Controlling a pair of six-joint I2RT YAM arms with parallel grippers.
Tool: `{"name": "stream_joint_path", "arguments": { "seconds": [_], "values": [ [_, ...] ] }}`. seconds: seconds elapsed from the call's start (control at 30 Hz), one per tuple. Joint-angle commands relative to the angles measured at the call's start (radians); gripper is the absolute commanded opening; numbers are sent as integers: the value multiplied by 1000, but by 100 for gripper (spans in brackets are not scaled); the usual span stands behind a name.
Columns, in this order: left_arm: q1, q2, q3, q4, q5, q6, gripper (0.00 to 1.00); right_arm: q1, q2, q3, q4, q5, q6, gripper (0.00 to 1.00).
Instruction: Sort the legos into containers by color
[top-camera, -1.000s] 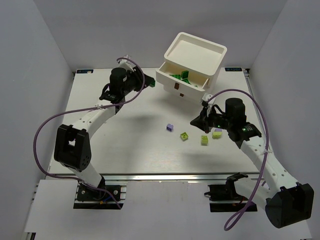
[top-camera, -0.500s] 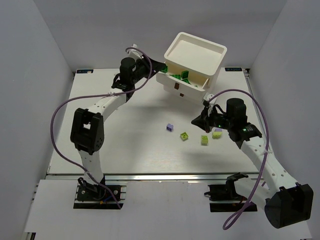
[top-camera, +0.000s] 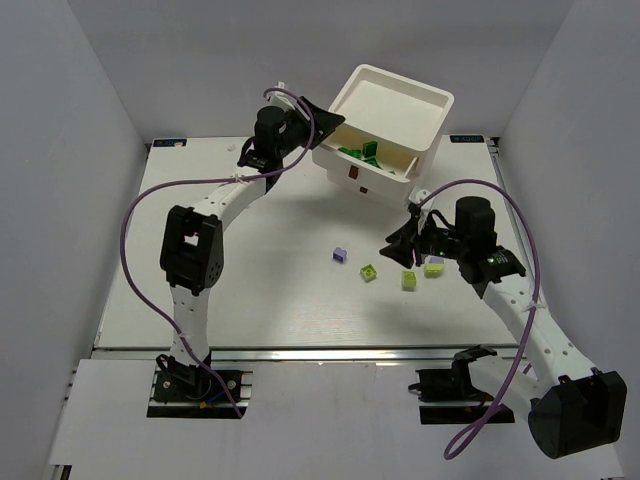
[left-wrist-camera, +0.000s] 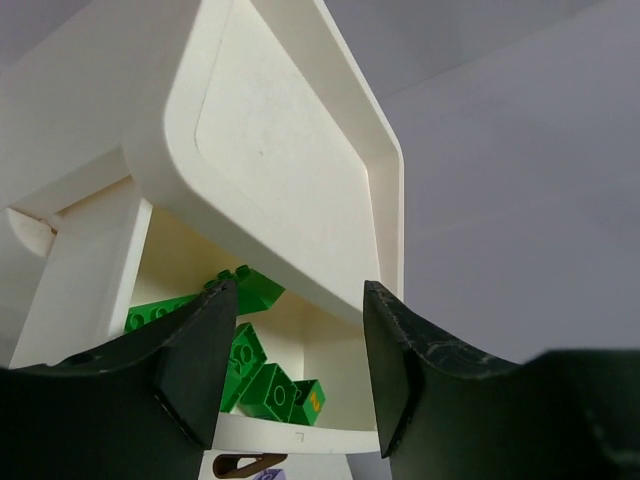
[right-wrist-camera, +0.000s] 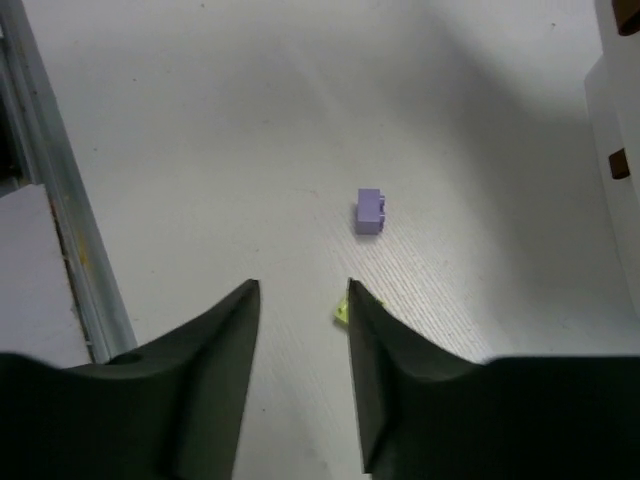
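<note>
The left tool (top-camera: 322, 117) gapes wide and empty at the left corner of the drawer unit (top-camera: 400, 72), over its open drawer (top-camera: 412, 163) of green bricks (top-camera: 362, 152). In front of the unit, the right tool (top-camera: 400, 240), parted and empty, hovers over the surface (top-camera: 250, 270) beside three lime bricks (top-camera: 408, 280) and a purple brick (top-camera: 339, 255).

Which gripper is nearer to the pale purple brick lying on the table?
Right. The right gripper hovers close to the pale purple brick, pointing toward it; the left gripper is far off at the open drawer.

White arms (top-camera: 225, 200), blk joints (top-camera: 190, 250) & fingers (left-wrist-camera: 190, 365), purple cables (top-camera: 125, 240)
</note>
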Motion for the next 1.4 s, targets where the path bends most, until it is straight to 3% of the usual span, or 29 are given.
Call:
{"name": "stream_joint_path", "arguments": {
  "seconds": [0.0, 0.03, 0.1, 0.13, 0.17, 0.2, 0.23, 0.33, 0.37, 0.47, 0.5, 0.53, 0.63, 0.77, 0.93, 1.23, 1.37],
  "values": [
    [-3, -55, 40, -10, 1, 13, 63, -4, -1, -4, 6, -82, -59, 51],
    [-3, -62, 46, -16, 4, 32, 62, -4, 2, 6, -19, -93, -83, 55],
    [10, -89, 70, -57, 10, 70, 52, -3, 10, 11, -43, -142, -170, 54],
    [10, -103, 67, -62, 31, 81, 43, 0, 11, 14, -59, -156, -228, 50],
    [19, -149, 58, -76, 43, 96, 20, 2, 14, 17, -84, -156, -329, 46],
    [29, -185, 17, -93, 47, 159, 9, 3, 17, 20, -87, -141, -364, 33],
    [29, -225, -11, -146, 44, 206, 1, 5, 20, 25, -81, -125, -391, 27],
    [29, -437, -203, -214, 53, 430, 0, 18, 78, 113, -99, -17, -458, 3],
    [29, -500, -275, -214, 62, 478, 0, 26, 127, 179, -107, 15, -450, 0],
    [29, -754, -579, -206, 44, 601, 27, 57, 232, 271, -138, 117, -421, 0],
    [29, -863, -641, -209, 36, 648, 46, 65, 252, 305, -132, 173, -412, 0],
    [29, -908, -740, -215, 28, 671, 55, 83, 272, 313, -120, 206, -390, 0],
    [29, -1051, -886, -223, -13, 747, 73, 130, 332, 342, -43, 382, -349, 0],
    [29, -1129, -971, -225, -94, 810, 80, 180, 436, 425, -18, 575, -340, 0],
    [29, -1157, -957, -263, -111, 828, 81, 230, 563, 517, 9, 700, -340, 0],
    [29, -1200, -974, -298, -144, 843, 82, 305, 732, 597, 198, 1109, -353, 0],
    [29, -1191, -973, -298, -140, 845, 83, 312, 757, 623, 259, 1171, -375, 0]
  ]
}}
